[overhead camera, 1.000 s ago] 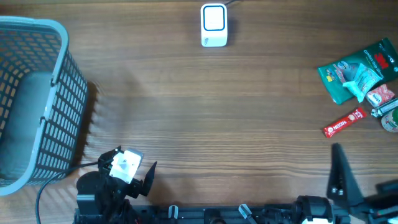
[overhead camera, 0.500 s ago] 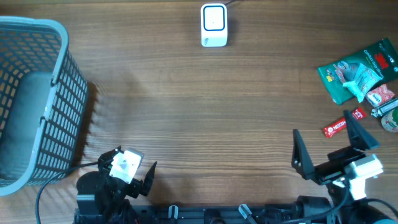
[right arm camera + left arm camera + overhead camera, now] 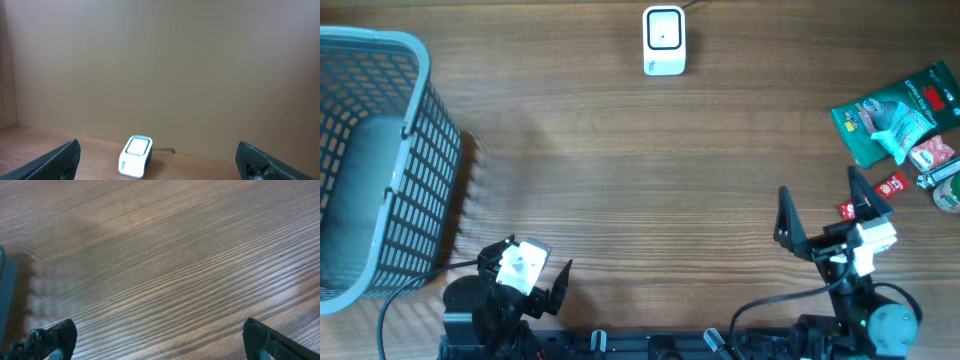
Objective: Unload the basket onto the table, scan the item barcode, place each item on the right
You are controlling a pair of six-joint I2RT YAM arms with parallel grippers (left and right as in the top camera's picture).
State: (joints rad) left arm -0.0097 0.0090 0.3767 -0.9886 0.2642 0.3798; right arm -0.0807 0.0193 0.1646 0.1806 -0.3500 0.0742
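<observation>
**Q:** Two robot hands are in view. What is each doing?

**A:** Both are spread wide and empty. The left hand [image 3: 525, 262] sits at the near edge of the wooden desk [image 3: 650, 170], close to a grey mesh basket [image 3: 380, 160]. The right hand [image 3: 818, 184] hovers over the desk's near right part.

**Q:** Where are the items and the scanner?

**A:** Packets lie piled at the right edge, a green packet [image 3: 890, 115] largest. A red sachet [image 3: 893, 184] lies just beside the right hand's outer finger, partly hidden by it. The white scanner [image 3: 664, 40] stands at the far edge, centre, well apart from both hands.
</observation>
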